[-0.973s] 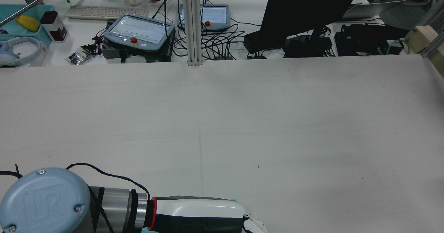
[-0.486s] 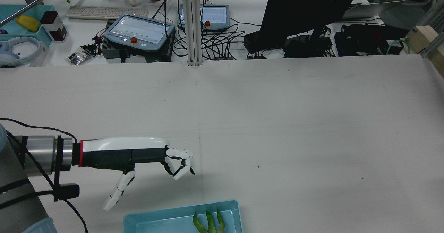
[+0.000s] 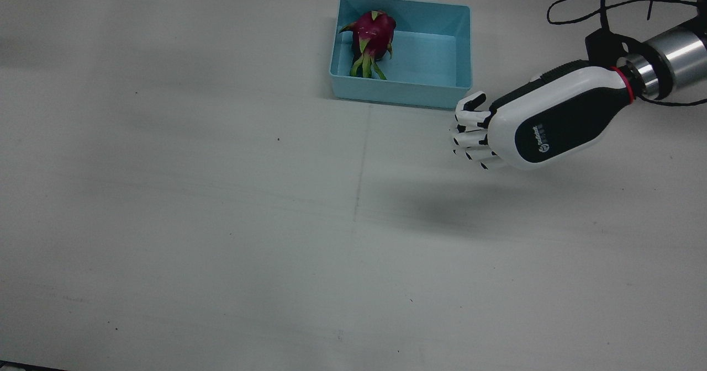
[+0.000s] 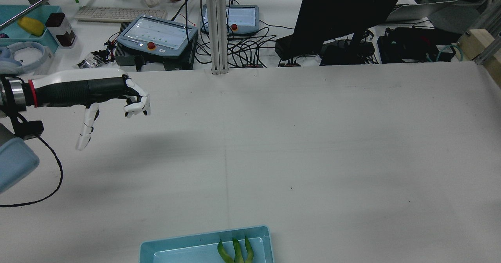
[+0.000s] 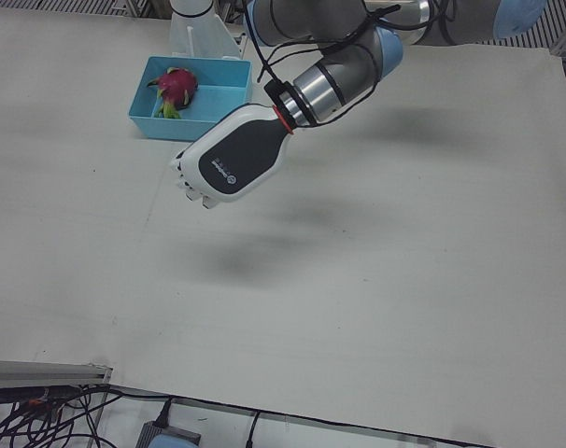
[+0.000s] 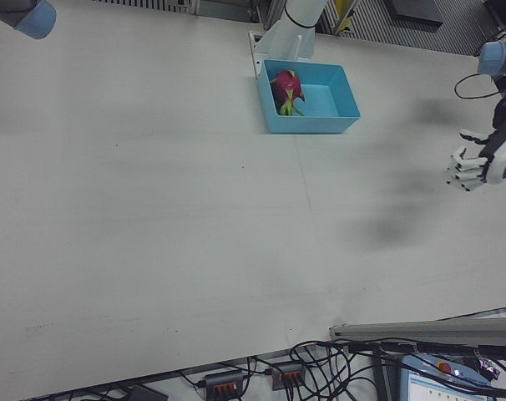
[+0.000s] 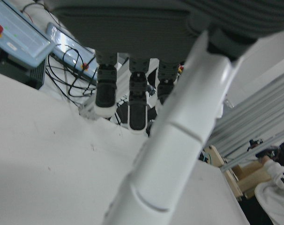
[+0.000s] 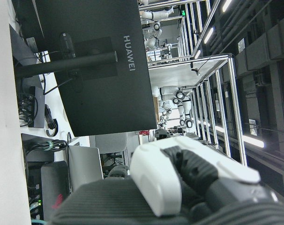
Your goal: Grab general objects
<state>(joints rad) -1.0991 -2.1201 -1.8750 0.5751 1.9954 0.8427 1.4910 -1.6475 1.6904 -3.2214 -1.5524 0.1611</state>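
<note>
Left hand (image 3: pixel 530 131) hovers empty, fingers apart, right of the frame; judged next: draw back, leaving the dragon fruit (image 3: pixel 373 37) in the upper-centre tray (image 3: pixel 400 92).

Wide matte white work surface (image 4: pixel 313 145) with a faint centre seam. Behind it, a white desk (image 4: pixel 274 16) carries a black monitor (image 4: pixel 344 12), a beige keyboard (image 4: pixel 119 13), two grey teach pendants (image 4: pixel 156 36) and tangled black cables (image 4: pixel 242 47). A vertical aluminium post (image 4: pixel 217 26) rises at the surface's far edge.
</note>
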